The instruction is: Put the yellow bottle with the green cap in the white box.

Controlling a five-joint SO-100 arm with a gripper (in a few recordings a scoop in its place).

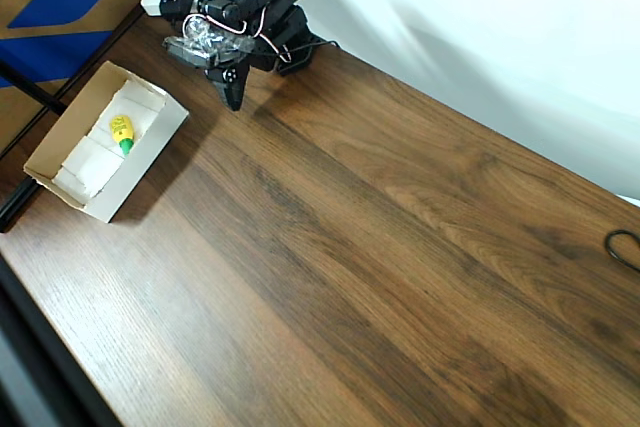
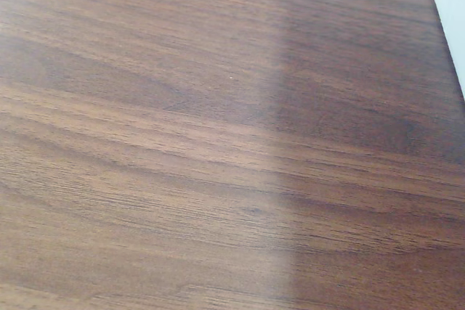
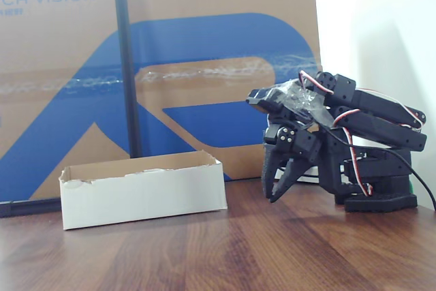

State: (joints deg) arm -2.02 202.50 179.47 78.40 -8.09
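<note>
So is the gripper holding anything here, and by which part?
Nothing is held. The gripper is folded back near the arm's base, empty, and the yellow bottle lies inside the white box.

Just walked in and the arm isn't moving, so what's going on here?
Nothing is being handled right now. The yellow bottle with the green cap lies inside the white box near the table's left edge in the overhead view, resting on the paper lining. The black arm sits folded beside the box, its gripper pointing down just above the wooden table, holding nothing, fingers closed. Judging by how things lie, the bottle is already where it belongs.
</note>
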